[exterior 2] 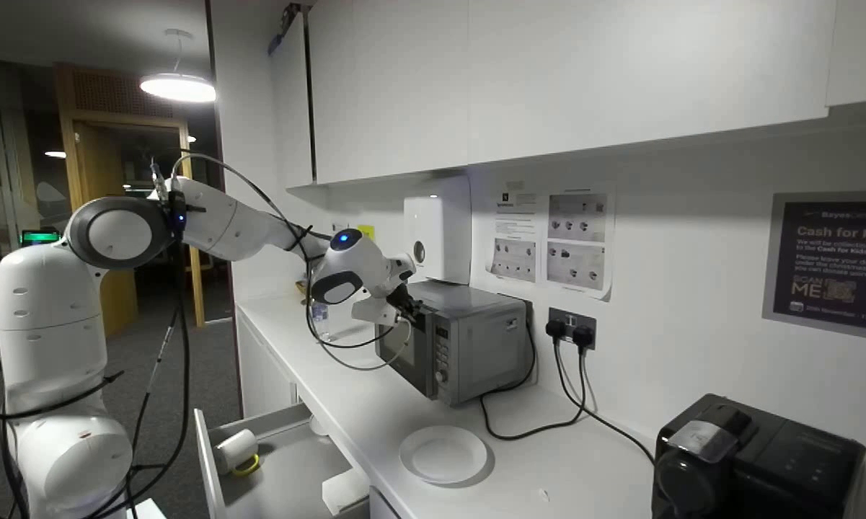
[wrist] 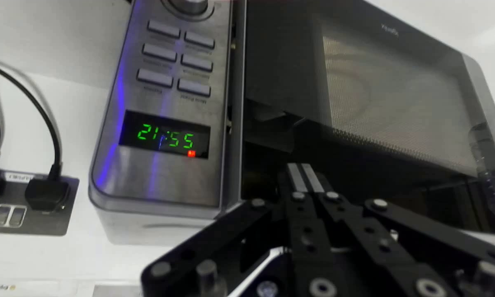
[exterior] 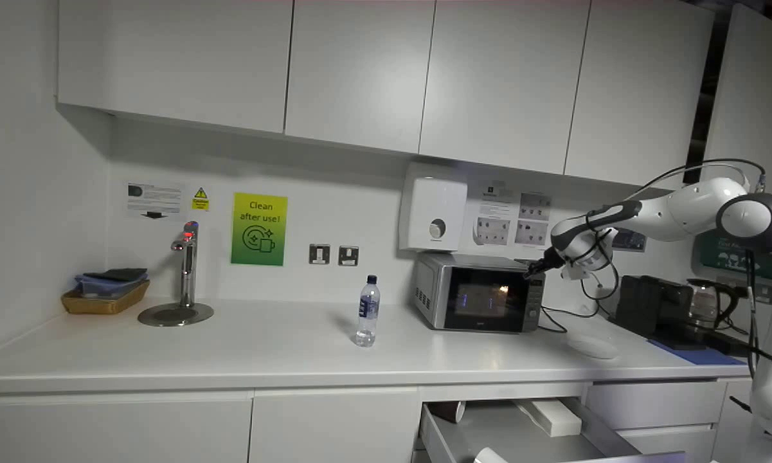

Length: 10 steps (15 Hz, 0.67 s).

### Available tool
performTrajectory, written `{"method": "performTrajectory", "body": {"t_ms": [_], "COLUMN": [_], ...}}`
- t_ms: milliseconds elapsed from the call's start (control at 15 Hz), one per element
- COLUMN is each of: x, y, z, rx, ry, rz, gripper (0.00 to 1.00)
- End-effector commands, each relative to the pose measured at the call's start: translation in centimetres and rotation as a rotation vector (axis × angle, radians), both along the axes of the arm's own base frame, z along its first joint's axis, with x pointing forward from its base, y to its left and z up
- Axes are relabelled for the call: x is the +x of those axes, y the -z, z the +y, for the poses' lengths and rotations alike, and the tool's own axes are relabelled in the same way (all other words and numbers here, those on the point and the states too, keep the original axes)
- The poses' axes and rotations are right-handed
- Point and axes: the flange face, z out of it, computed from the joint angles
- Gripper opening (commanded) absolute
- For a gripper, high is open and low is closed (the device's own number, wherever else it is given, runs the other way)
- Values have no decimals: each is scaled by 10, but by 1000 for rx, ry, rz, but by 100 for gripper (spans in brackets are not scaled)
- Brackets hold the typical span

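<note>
My gripper (wrist: 300, 168) is shut, its two fingertips together with nothing between them. It stands right in front of the silver microwave (exterior 2: 483, 353), at the upper part of the black door (wrist: 280, 74) by the control panel (wrist: 173, 177). Whether the tips touch the door I cannot tell. A narrow dark gap runs between panel and door edge in the wrist view. Green digits glow on the display (wrist: 165, 136). In both exterior views the gripper (exterior: 531, 272) is at the microwave's upper corner on the panel side.
A water bottle (exterior: 368, 315) stands upright left of the microwave. A white plate (exterior 2: 443, 454) lies on the counter. Below, a drawer (exterior: 488, 437) is pulled out, with mugs and a white box inside. Coffee machine (exterior 2: 757, 461), plugs (exterior 2: 570, 331) and cables are nearby; cabinets hang overhead.
</note>
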Motion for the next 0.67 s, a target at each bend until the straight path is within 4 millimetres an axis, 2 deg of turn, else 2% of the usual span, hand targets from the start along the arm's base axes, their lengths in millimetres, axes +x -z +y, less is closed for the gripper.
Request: {"method": "performTrajectory", "body": {"t_ms": [0, 333, 600], "x": [-7, -11, -10], "y": [-3, -16, -45], "z": [-4, 6, 15], "rx": [43, 70, 66], "ry": [-10, -29, -59], "rz": [119, 216, 165], "gripper": [0, 0, 0]}}
